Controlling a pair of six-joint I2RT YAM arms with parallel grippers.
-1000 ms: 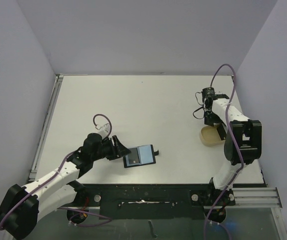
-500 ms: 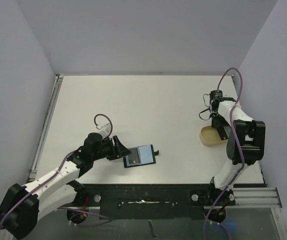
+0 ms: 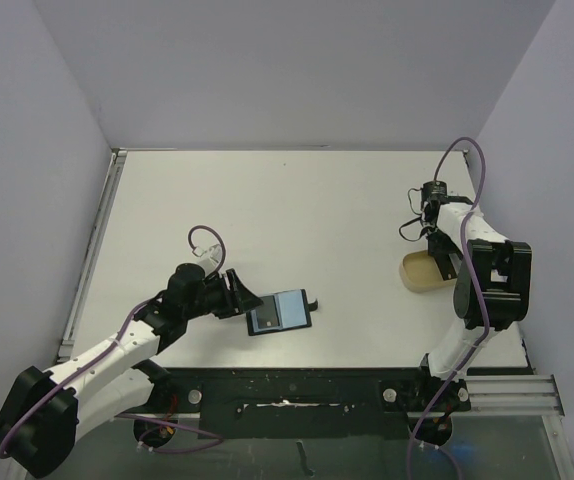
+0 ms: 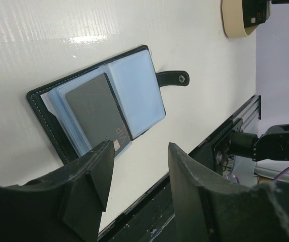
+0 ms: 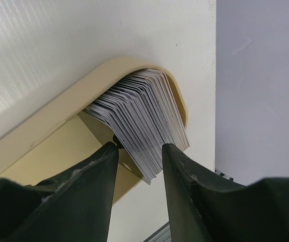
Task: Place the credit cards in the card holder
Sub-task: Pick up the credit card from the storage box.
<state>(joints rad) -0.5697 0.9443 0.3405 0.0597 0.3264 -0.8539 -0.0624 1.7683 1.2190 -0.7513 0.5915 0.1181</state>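
The black card holder (image 3: pixel 280 311) lies open on the white table, pale blue pockets up and snap tab to the right. One grey credit card (image 4: pixel 95 113) sits in its left pocket. My left gripper (image 3: pixel 239 297) hovers just left of it, open and empty (image 4: pixel 140 146). Several more credit cards (image 5: pixel 142 113) stand fanned on edge in the tan tray (image 3: pixel 415 272). My right gripper (image 5: pixel 139 147) is over that tray, jaws apart and close on either side of the stack's near end. I cannot tell whether they touch the cards.
The tan tray (image 5: pixel 59 108) sits near the table's right edge, close to the right wall. A black rail (image 3: pixel 297 390) runs along the front edge, just below the card holder. A metal strip (image 3: pixel 92 250) borders the left side.
The right wrist swung right and settled over the tan tray. The left arm and the card holder have stayed put.
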